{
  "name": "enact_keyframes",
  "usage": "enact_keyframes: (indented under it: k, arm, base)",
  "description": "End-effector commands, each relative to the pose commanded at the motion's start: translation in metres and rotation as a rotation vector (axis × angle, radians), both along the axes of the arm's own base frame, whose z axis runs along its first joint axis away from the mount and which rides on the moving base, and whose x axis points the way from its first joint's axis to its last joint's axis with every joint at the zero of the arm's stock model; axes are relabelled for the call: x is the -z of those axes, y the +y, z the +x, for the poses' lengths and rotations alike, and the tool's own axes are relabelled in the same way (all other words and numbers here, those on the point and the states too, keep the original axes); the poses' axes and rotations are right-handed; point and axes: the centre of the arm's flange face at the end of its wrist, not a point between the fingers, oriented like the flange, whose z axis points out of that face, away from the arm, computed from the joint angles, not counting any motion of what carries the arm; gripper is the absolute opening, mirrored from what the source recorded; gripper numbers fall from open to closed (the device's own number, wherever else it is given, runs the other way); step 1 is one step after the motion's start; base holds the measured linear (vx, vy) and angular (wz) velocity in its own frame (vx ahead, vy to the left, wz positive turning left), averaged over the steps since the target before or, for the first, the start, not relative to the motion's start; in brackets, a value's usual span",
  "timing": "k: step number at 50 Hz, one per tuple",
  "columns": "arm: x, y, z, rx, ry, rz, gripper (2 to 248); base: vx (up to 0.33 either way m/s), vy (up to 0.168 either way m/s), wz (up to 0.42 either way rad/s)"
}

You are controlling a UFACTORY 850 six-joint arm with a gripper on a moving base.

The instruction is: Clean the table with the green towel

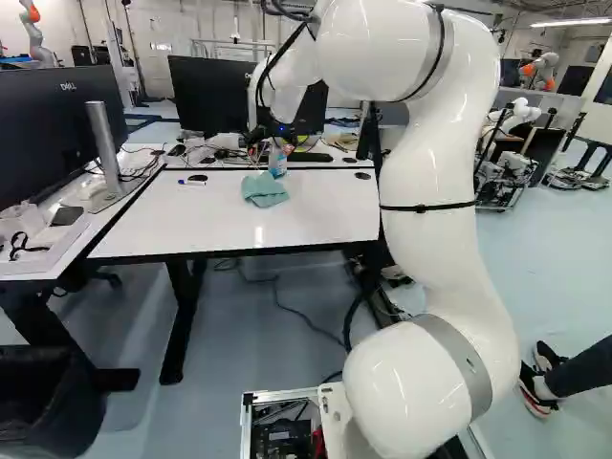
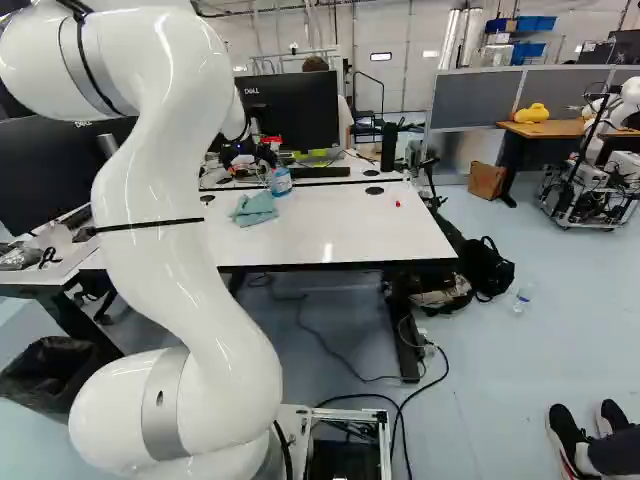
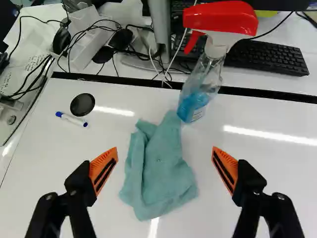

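My gripper [image 2: 240,153] hangs over the back part of the white table [image 2: 340,230], beyond the arm's bend. Seen from the wrist, the gripper [image 3: 164,149] is open, its orange pads wide apart with nothing held between them. The crumpled green towel [image 3: 158,171] lies on the tabletop below, between and ahead of the two fingers; in the left base view the towel [image 1: 264,189] is near the table's middle. Touching or just behind the towel's far end stands a clear spray bottle [image 3: 195,99] with blue liquid and a red trigger head.
A blue-capped marker [image 3: 72,119] and a round black grommet [image 3: 82,104] are beside the towel. Behind the table's back edge are keyboards [image 3: 270,55], cables and monitors [image 1: 215,96]. A side desk with a large monitor [image 1: 57,134] adjoins at the left. Another robot [image 2: 600,180] stands far right.
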Motion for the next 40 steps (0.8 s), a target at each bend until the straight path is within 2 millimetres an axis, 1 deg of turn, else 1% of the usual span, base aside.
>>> enact_keyframes:
  k: [22, 40]
  arm:
    - [-0.003, -0.037, -0.024, 0.047, 0.021, -0.005, 247]
    - [-0.004, -0.063, -0.051, 0.08, 0.038, -0.008, 247]
  base:
    - [0.0, 0.0, 0.0]
    - [0.0, 0.0, 0.0]
